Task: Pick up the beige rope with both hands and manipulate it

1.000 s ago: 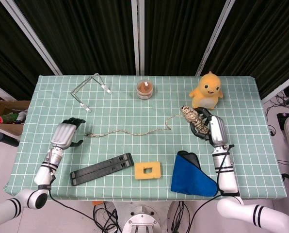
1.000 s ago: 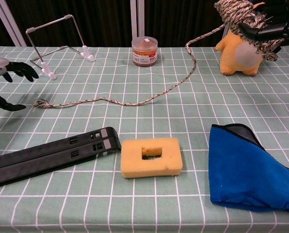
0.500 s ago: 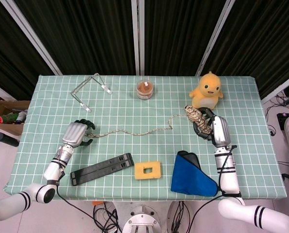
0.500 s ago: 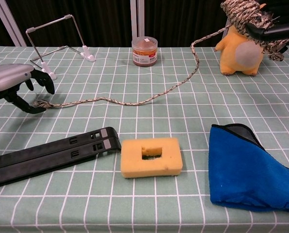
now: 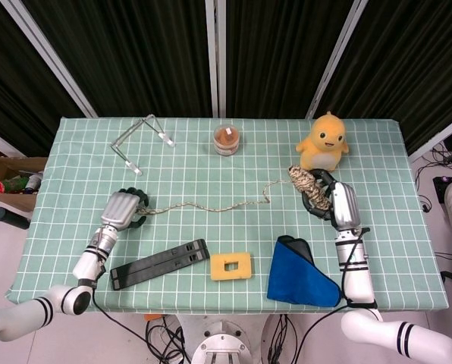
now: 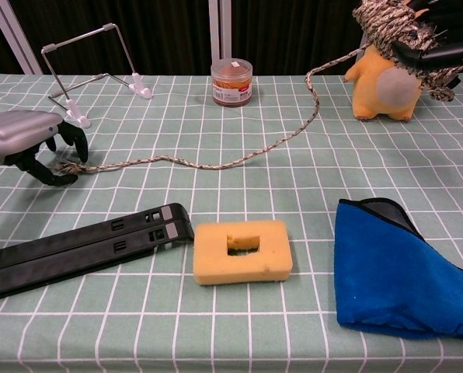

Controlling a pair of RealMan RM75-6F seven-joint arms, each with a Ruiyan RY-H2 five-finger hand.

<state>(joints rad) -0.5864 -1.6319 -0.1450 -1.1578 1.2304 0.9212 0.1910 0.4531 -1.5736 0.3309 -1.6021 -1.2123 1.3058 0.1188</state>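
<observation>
Rope (image 6: 216, 162) runs across the table (image 5: 211, 163), its long axis lying left to right, from a frayed free end at the left to a wound bundle at the right. Left hand (image 6: 29, 144) sits low on the cloth at that free end, fingers (image 6: 74, 138) curled down around the tip; the chest view shows the end lying between thumb and fingers, touching or very nearly so, but I cannot tell whether the pinch is closed on it. From there the strand lies slack on the cloth, bows gently past the middle, kinks, and climbs off the table toward the far right. Right hand (image 5: 334, 199) holds the bundle (image 6: 388, 27) clear of the table, just in front of the duck (image 5: 324, 142), fingers wrapped about the coils. Judgement: the right end is secured; the coming move turns on the left fingers closing on the tip, which lies directly under them, with the strand leading away to the right.
</observation>
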